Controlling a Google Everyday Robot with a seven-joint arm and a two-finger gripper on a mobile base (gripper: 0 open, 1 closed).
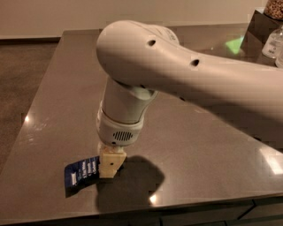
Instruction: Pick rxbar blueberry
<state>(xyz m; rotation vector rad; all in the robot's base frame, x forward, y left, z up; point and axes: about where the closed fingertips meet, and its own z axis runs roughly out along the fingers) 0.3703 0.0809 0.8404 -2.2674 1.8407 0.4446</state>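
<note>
Navy wrapper on the snack bar [82,173], white lettering unreadable. Lay by the counter's [208,145] front-left corner, right end touching the lowered gripper [110,164]. Could not tell its grip. Spotted a jar [274,9] of brown bits, far-right corner.

Matt plastic gripper [110,164] over glossy tabletop [208,150]

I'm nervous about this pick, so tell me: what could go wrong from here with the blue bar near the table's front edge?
1. The gripper meets only the right end of the rxbar blueberry. Most of the wrapper sticks out to the left, so it may pivot or slip free on lifting.
2. The bar sits close to the front edge of the table, so a nudge or drop could send it off.
</note>
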